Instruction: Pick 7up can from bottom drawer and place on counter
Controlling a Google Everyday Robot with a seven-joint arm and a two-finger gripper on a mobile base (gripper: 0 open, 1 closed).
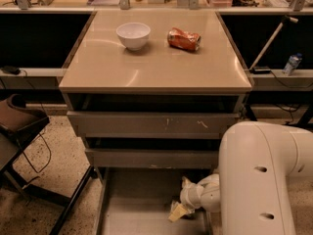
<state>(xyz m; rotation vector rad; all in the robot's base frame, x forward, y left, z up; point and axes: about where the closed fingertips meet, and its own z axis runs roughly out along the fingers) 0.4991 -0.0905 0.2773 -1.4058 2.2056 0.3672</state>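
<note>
The gripper (177, 212) sits in the bottom drawer (137, 210); on the counter (156, 70), the bowl (133, 35) lies left of the can (184, 38).

The gripper (178, 212) sits low in the bottom drawer (139, 214); bowl (133, 35) and orange can (184, 38) on counter (151, 67).

You are looking at a glossy beige table (156, 70) that forms the top of the drawer cabinet. Two items lie directly on it, both toward the far edge. A white bowl (133, 35) stands upright, left of centre. A dented orange can (184, 38) lies on its side, right of centre, near the bowl but not touching it. Below, the bottom drawer (139, 204) stands open, its floor exposed. The gripper (178, 212) is low over that floor, at the near right.
</note>
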